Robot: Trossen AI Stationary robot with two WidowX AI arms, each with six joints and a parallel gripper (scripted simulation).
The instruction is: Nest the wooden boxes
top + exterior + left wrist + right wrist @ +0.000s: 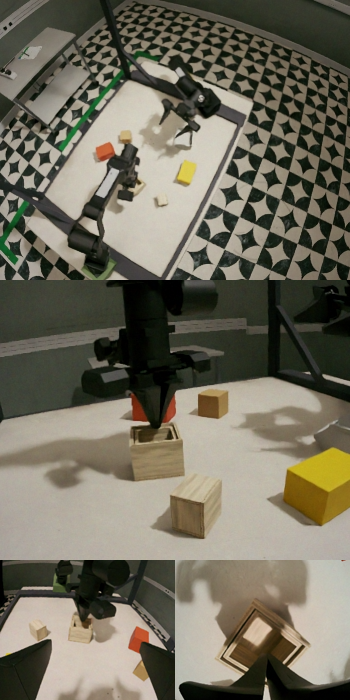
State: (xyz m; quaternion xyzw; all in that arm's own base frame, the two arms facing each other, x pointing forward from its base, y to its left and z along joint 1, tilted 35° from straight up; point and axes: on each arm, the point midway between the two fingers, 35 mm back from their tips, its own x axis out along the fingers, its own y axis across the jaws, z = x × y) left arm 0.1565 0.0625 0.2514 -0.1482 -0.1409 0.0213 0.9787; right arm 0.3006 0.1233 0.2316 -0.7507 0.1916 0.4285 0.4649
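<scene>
A light wooden box [156, 452] stands upright on the table, with a smaller wooden box nested flat inside it. The right wrist view [262, 638] shows the nested rims from above. My right gripper [156, 422] points straight down with its fingertips at the box's opening. Its fingers [266, 655] are pressed together with nothing between them. A small wooden cube-shaped box [196, 505] lies apart nearer the front, showing no opening. My left gripper [176, 130] hangs open and empty above the far part of the table.
A yellow block [320, 485] lies to the right. An orange block [105, 150] and a tan cube [213, 403] lie behind the nested boxes. A black frame post [117, 40] stands at the table's far corner. A grey side table [40, 70] stands beyond.
</scene>
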